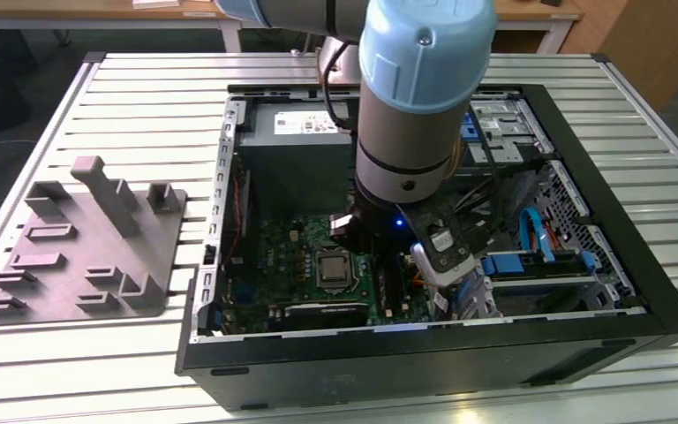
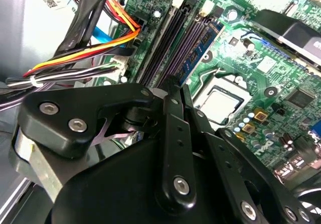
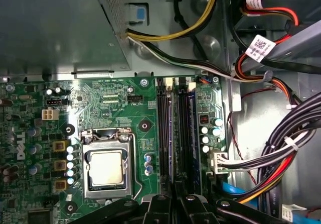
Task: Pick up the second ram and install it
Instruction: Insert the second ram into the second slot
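Black tower case (image 1: 433, 353) lies open on the slatted table (image 1: 139, 97), and the arm (image 1: 416, 106) reaches down inside it over the green motherboard (image 3: 110, 108). In both wrist views we see the gripper (image 3: 175, 204) with its fingers (image 2: 173, 133) drawn narrow, pinching what looks like the second ram (image 3: 175, 148), a thin dark strip hovering along the memory slots (image 3: 163, 128). So we reckon it's the install step. Seating it calls for dead-parallel alignment with a free slot and a straight push.

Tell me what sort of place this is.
Probably a robotics lab or test bench for computer assembly: an open PC case lies on a slatted metal table, beside a grey fixture tray, with the arm reaching inside.
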Tool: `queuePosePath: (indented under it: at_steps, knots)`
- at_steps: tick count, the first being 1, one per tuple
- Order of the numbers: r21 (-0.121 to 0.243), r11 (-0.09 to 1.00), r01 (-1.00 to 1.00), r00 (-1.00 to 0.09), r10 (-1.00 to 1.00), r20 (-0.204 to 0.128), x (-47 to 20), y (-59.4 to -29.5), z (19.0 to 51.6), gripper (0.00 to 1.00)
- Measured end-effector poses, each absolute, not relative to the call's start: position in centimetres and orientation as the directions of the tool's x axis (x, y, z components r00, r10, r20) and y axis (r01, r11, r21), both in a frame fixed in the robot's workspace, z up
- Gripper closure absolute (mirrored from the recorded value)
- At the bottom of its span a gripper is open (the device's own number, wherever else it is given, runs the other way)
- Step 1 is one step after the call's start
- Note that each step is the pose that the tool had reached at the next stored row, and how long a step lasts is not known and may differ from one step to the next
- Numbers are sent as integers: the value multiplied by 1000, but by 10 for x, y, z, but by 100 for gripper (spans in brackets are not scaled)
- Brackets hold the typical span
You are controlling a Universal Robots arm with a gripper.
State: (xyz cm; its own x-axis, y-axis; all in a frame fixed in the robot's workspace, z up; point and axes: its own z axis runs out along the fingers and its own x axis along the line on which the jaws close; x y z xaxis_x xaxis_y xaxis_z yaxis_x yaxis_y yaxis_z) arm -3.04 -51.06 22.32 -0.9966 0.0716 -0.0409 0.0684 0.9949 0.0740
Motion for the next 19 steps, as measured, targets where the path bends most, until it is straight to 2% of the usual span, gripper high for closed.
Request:
queuePosePath:
  at_steps: [19]
  knots:
    - [46,997,66,-997,68,-43,-30,-499,220,86]
